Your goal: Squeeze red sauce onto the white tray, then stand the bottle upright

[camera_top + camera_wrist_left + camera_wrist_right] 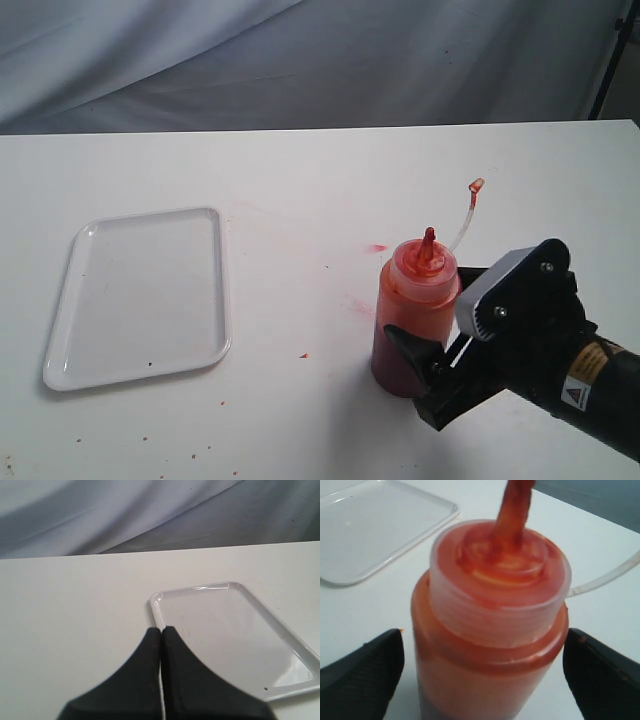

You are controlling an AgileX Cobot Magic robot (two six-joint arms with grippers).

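Note:
The bottle (413, 310) stands upright on the table, right of centre. It is orange-red with a smooth cap and a pointed red nozzle (429, 243). Its clear tether curves up to a tiny cap (476, 185). Red sauce shows darker through the lower wall (398, 365). My right gripper (432, 352) is open around the bottle (490, 645), with a gap on each side between its body and the fingers (370, 665). The white tray (140, 295) lies at the left with no red sauce visible on it. My left gripper (161, 629) is shut and empty short of the tray.
Faint red smears (378, 247) and small specks (303, 355) mark the white table between tray and bottle. A grey cloth backdrop (300, 60) hangs behind the table's far edge. A dark stand leg (612, 60) shows at the far right.

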